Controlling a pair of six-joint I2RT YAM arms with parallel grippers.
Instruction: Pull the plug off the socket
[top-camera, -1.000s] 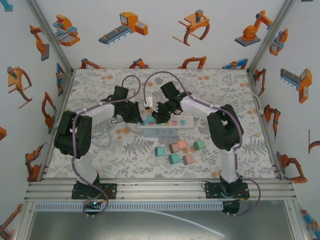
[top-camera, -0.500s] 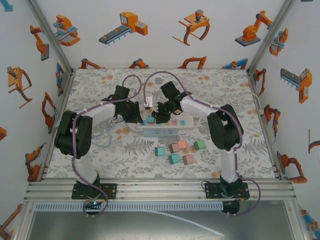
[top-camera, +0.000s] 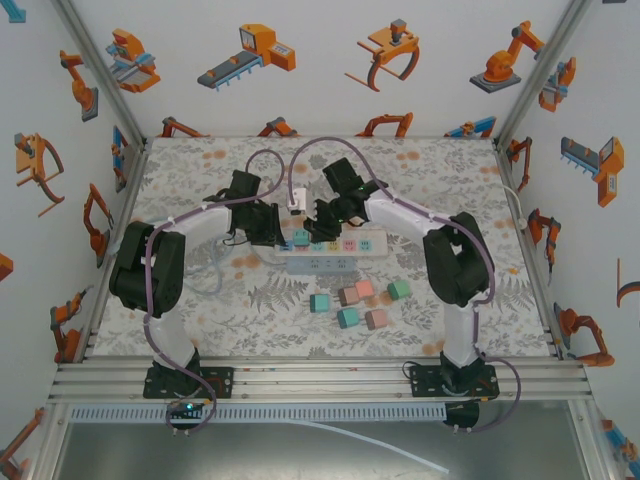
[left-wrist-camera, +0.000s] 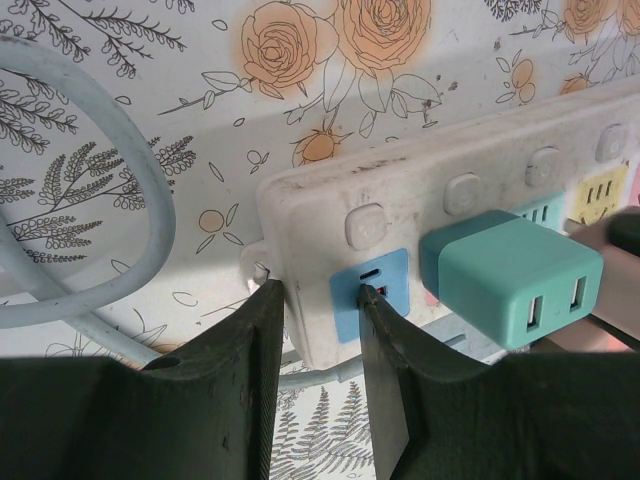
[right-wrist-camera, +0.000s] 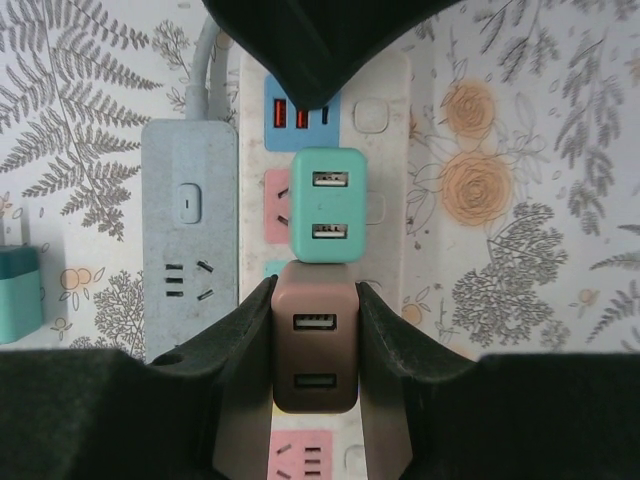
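A white socket strip (top-camera: 362, 243) (right-wrist-camera: 392, 140) with coloured outlets lies mid-table. My right gripper (top-camera: 318, 226) (right-wrist-camera: 315, 290) is shut on a pinkish-brown USB plug (right-wrist-camera: 314, 340), squeezing its two sides. That plug stands over the strip, right beside a teal plug (right-wrist-camera: 328, 205) (left-wrist-camera: 510, 275) seated in the neighbouring outlet. Whether the brown plug's pins are still in the socket I cannot tell. My left gripper (top-camera: 276, 232) (left-wrist-camera: 318, 295) is clamped across the strip's left end (left-wrist-camera: 300, 215), one finger on the blue USB panel (left-wrist-camera: 385, 275).
A grey power strip (top-camera: 320, 264) (right-wrist-camera: 190, 240) lies alongside the white one on its near side. Several loose teal, pink and green plugs (top-camera: 350, 300) sit nearer the arm bases. The grey strip's pale cable (left-wrist-camera: 120, 200) loops on the left.
The right arm has shifted slightly, its elbow swinging right and its gripper easing a little away from the strip with the plug. The left gripper has stayed put.
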